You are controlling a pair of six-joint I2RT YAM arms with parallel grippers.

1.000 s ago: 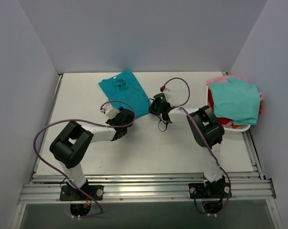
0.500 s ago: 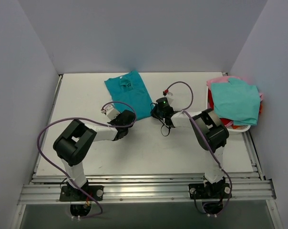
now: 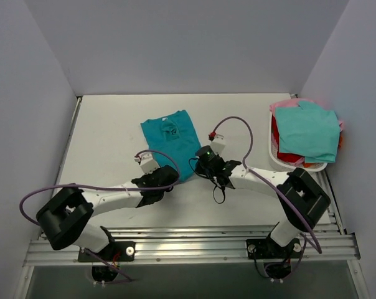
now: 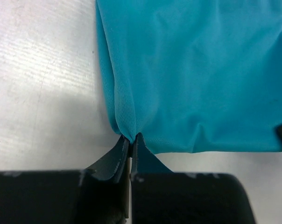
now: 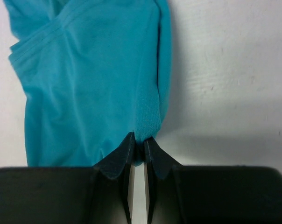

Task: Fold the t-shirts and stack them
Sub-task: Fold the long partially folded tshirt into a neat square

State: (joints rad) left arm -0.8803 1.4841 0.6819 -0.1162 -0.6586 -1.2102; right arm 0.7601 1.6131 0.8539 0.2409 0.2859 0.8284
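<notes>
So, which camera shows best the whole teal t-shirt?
The top external view: the teal t-shirt lies nearly whole in view on the table. The left wrist view shows only part of it, with its corner pinched in the left gripper; the right wrist view, also only part, with the other corner in the right gripper.

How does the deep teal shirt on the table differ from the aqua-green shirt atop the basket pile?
Colour: the teal shirt is darker and bluer; the aqua-green shirt is paler.
Place: the teal shirt lies on the table; the aqua-green shirt tops a pile in the white basket.
Grip: the left pincer and right pincer each pinch the teal shirt's near edge; nothing touches the aqua-green shirt.
Both are plain cloth.
</notes>
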